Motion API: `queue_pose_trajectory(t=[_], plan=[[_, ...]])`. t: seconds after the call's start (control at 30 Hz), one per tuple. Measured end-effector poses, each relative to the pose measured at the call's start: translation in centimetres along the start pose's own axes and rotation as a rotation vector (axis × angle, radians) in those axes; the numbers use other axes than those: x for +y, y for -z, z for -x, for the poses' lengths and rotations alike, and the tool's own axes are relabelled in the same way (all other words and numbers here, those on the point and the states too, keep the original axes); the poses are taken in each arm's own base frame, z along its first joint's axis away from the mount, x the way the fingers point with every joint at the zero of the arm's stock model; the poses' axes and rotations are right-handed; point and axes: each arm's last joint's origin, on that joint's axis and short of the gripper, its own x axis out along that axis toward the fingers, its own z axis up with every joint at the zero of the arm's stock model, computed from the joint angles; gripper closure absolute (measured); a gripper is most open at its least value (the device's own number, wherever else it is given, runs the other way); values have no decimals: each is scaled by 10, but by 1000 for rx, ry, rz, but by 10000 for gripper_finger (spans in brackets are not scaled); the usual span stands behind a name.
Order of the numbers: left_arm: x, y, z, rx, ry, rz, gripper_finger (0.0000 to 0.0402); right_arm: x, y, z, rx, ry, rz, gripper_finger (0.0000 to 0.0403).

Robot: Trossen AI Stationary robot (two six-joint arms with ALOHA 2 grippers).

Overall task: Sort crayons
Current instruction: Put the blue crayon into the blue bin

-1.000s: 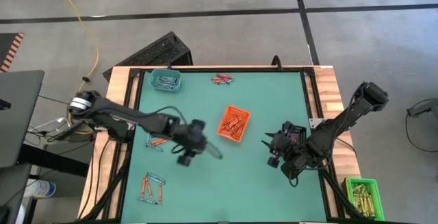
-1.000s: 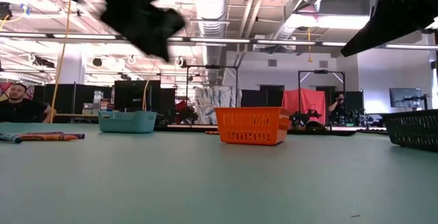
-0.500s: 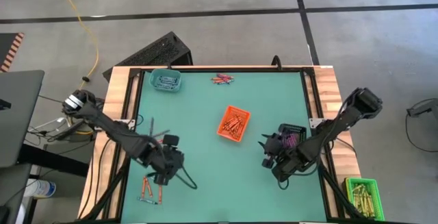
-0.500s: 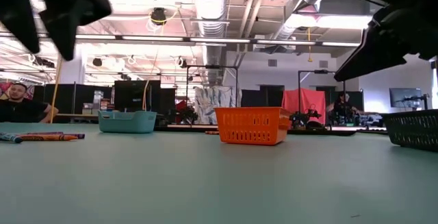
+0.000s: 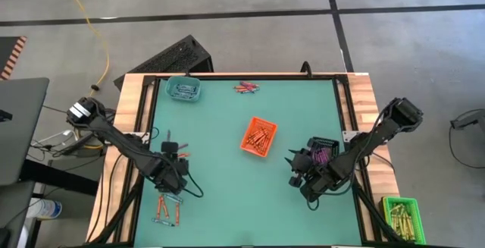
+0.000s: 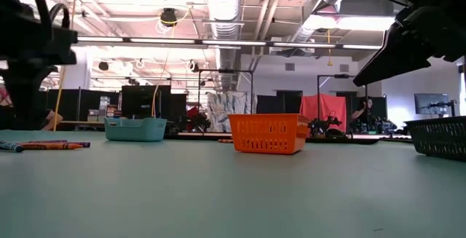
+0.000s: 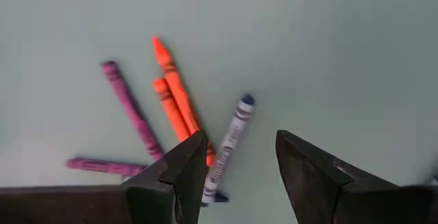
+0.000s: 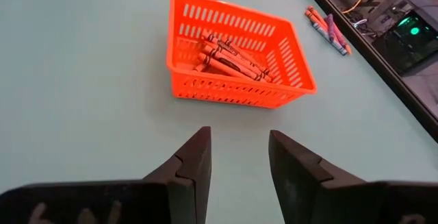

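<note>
Loose crayons lie flat on the green table at its left side: pink [image 7: 130, 111], orange [image 7: 174, 90] and blue-grey [image 7: 229, 138] ones under my left gripper [image 7: 239, 162], which is open and hovers over them [image 5: 170, 175]. More crayons [image 5: 168, 207] lie nearer the near edge, and a few [image 5: 245, 88] at the far edge. My right gripper [image 8: 239, 155] is open and empty, right of centre [image 5: 297, 174], facing the orange basket [image 8: 233, 53], which holds orange crayons.
A teal basket [image 5: 184, 89] stands at the far left, a dark basket [image 5: 322, 151] with purple-pink crayons by the right arm, and a green basket [image 5: 399, 214] with yellow-olive sticks off the table's right. The orange basket [image 5: 259, 136] stands mid-table.
My left gripper has swung from beside the orange basket toward the table's left and near edges and now hangs over the left group of crayons. My right gripper has lowered slightly.
</note>
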Motion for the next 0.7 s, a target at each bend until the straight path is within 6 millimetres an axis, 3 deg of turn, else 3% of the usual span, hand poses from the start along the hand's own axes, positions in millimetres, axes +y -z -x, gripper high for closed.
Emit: queue_pose_trajectory(t=[0.13,0.4,0.7], plan=[[4,10,-4,2,50,9,242,0,0,0,-2,-1,-2,262],[8,27,-21,20,79,-23,291,0,0,0,-2,-1,-2,262],[4,19,-20,-60,100,-47,299,0,-1,-1,-3,0,-7,262]])
